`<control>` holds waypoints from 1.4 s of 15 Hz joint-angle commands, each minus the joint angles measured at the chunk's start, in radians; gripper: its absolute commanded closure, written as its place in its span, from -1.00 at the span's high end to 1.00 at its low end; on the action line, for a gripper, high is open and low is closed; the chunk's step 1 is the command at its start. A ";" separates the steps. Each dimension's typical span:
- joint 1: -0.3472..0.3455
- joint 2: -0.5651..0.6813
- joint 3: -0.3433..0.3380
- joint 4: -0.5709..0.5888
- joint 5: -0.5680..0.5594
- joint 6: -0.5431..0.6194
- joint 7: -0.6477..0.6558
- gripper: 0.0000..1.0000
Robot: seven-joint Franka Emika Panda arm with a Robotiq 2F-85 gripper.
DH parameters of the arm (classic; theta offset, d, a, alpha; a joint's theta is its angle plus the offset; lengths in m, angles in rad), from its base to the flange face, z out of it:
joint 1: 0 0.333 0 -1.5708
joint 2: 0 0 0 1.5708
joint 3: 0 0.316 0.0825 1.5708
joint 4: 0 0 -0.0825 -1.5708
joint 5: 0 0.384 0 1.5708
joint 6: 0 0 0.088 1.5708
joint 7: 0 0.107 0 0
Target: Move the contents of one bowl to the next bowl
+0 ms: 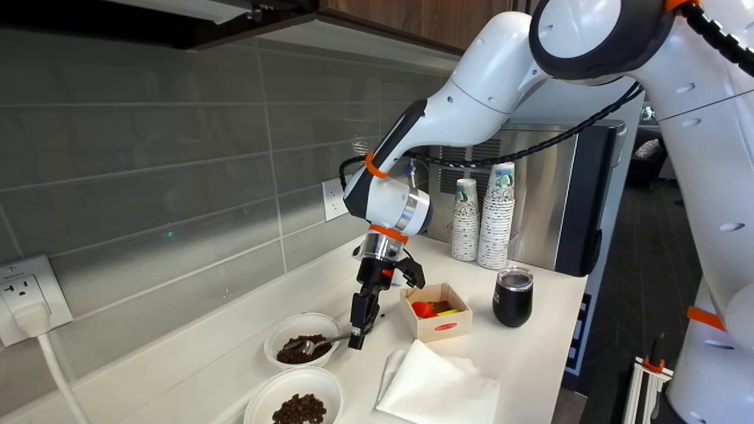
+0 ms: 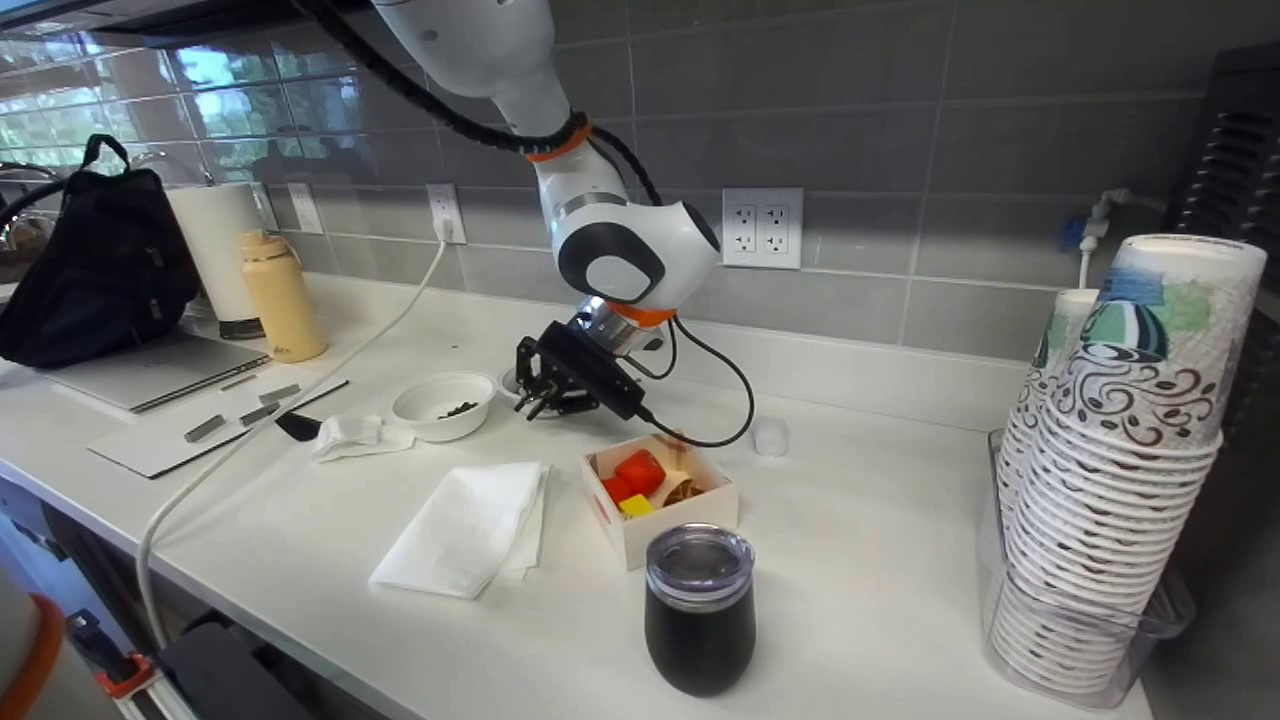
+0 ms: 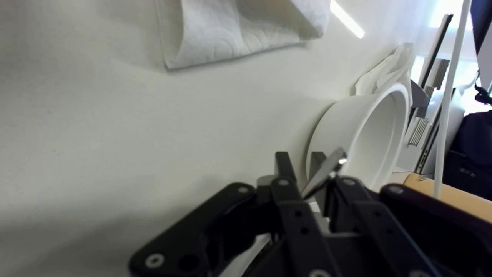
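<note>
White robot arm (image 1: 489, 94) stands nearest the lens in an exterior view, bent over a pale counter (image 2: 850, 490) that runs along a grey tiled wall (image 1: 147, 141). On the counter, a folded paper towel (image 1: 442, 383); just beside that, an open wooden box (image 1: 433, 330).

Next in size, the gripper (image 3: 301, 165): black, tilted, low to the counter. Then, both white, the near bowl (image 1: 288, 386) and the far bowl (image 1: 285, 333), as an exterior view has them. Just beside each other; cannot tell whether the rims touch.

Smaller, a metal spoon (image 1: 307, 347). The gripper has it, handle pinched between the fingers (image 3: 285, 169). Spoon head sits down in the far bowl; whether it carries a load, too small to read.

Smallest, what is to be moved: coarse brown bits (image 1: 299, 410) heaped in the near bowl, dark brown bits (image 1: 324, 351) spread in the far one. Some in each, so direction of transfer is uncertain.

My reading: scooping is in hand, probably out of the far bowl. Next move calls for a firm pinch, the spoon head worked under the bits, a level lift clear of the rim, a short carry across to the near bowl, then a wrist roll to tip it. Handle meets the fingers at a slant, so a slow lift seems wise.
</note>
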 commanded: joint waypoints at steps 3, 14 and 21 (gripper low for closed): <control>-0.020 0.010 0.015 0.026 -0.003 -0.036 -0.006 -1.00; 0.007 -0.063 0.002 0.036 -0.190 -0.058 0.115 -0.98; 0.009 -0.106 0.025 0.012 -0.233 0.054 0.148 -0.98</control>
